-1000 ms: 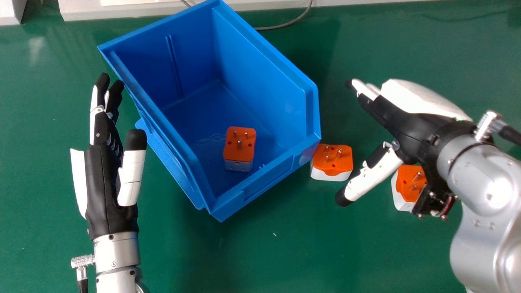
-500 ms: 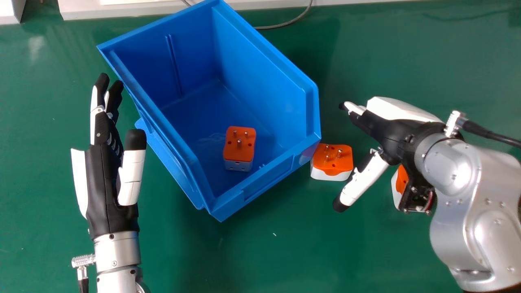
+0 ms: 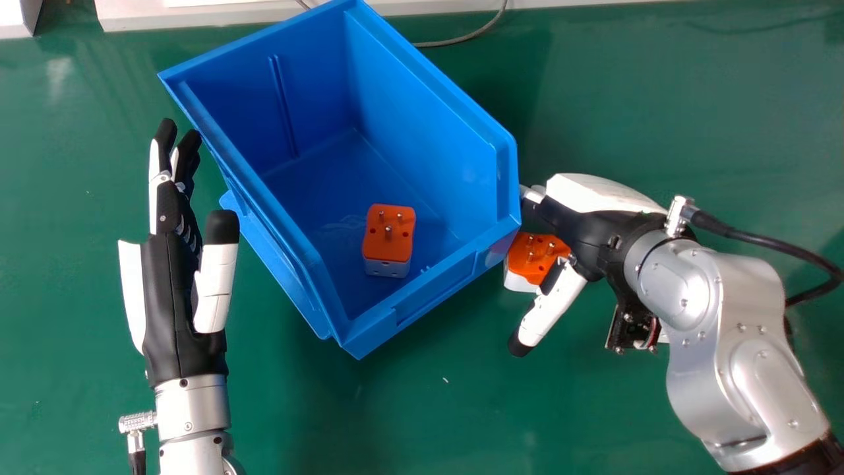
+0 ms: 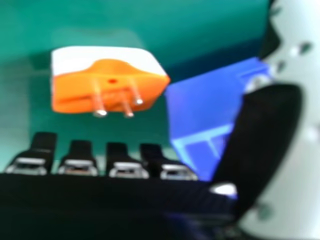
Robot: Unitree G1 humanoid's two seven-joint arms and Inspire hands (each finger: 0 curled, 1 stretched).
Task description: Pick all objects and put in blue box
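Note:
The blue box [image 3: 395, 322] holds one orange and white plug adapter [image 3: 388, 234] lying on its floor. Outside its right corner another adapter [image 3: 535, 256] rests with pins up, partly covered by my right hand [image 3: 580, 231], which is open above and beside it, thumb pointing down toward the front. In the right hand view my right hand [image 4: 125, 165] has its fingertips near an adapter [image 4: 110, 85], with the blue box [image 4: 205, 100] close by. Just left of the box my left hand [image 3: 173, 290] is open and holds nothing. A third adapter is mostly hidden under the right wrist.
Green table [image 3: 409, 409] surface spreads around the box. A white ledge [image 3: 217, 16] runs along the back edge, with a grey cable [image 3: 461, 38] behind the box. A black cable [image 3: 765, 241] loops from the right wrist.
My right hand has moved left and somewhat toward the front, from beyond the nearer adapter to over it, now covering most of the far-right one. The left hand has barely moved.

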